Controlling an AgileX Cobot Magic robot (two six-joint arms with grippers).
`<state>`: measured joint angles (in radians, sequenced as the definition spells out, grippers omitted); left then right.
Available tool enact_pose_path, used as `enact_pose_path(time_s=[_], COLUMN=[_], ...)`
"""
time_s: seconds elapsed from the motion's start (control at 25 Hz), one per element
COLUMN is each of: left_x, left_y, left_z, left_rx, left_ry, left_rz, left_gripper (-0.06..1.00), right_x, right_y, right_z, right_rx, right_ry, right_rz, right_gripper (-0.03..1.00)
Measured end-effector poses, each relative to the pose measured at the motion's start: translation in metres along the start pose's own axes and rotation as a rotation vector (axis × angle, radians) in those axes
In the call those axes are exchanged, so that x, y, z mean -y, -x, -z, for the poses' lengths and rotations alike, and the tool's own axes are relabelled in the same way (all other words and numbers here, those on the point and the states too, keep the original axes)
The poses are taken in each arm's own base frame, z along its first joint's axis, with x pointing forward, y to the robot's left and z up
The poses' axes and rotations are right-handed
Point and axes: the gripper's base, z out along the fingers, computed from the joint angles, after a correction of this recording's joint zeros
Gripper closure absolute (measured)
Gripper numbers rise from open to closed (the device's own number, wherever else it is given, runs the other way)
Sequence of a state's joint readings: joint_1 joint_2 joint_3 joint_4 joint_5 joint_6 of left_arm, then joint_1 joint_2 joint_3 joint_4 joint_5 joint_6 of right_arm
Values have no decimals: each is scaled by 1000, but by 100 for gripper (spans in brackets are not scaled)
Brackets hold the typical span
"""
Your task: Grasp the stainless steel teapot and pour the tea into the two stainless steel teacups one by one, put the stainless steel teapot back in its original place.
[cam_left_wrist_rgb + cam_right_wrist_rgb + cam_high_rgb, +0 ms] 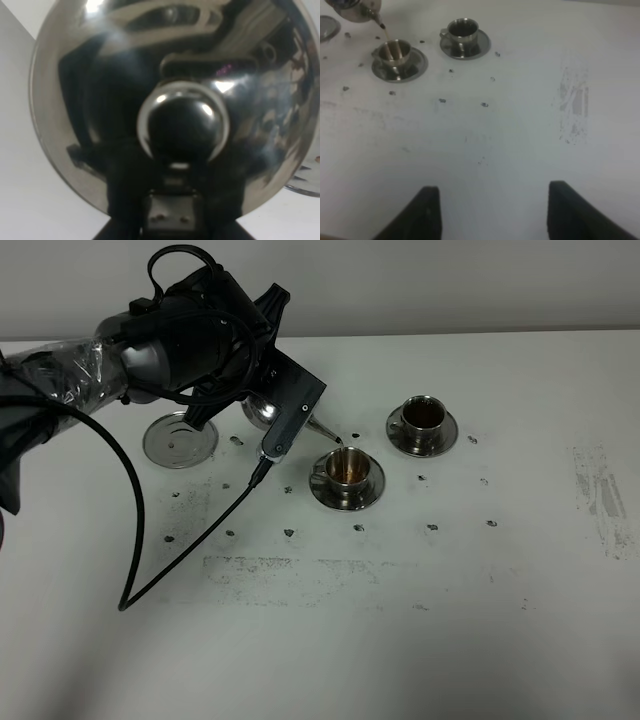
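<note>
My left gripper (238,390) is shut on the stainless steel teapot (262,412), and its fingers are hidden behind the arm. The teapot is tilted, its thin spout (325,430) over the nearer teacup (348,472). A thin stream of tea (385,34) falls into that cup (395,52), which holds reddish-brown liquid. The farther teacup (422,420) holds dark tea. Each cup stands on its saucer. The round steel tray (180,440) lies bare below the arm. The teapot's lid and knob (182,125) fill the left wrist view. My right gripper (493,187) hangs open over bare table, holding nothing.
Small dark specks dot the white table (400,620) around the cups. A grey scuffed patch (600,495) marks the right side. A black cable (170,560) from the left arm loops down onto the table at the left.
</note>
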<state>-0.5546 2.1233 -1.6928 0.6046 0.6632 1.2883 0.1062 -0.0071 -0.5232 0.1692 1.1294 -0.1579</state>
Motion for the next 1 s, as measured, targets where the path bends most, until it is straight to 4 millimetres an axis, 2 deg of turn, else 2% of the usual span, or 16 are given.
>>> enact_pose_path(time_s=[1.0], left_x=[-2], left_y=[0], left_z=[1], left_rx=[-30], left_ry=[18], left_rz=[-42], left_gripper=[76], right_x=[0], right_y=[0], right_z=[0], right_rx=[0], right_ry=[0], right_rz=[0], right_gripper=[51])
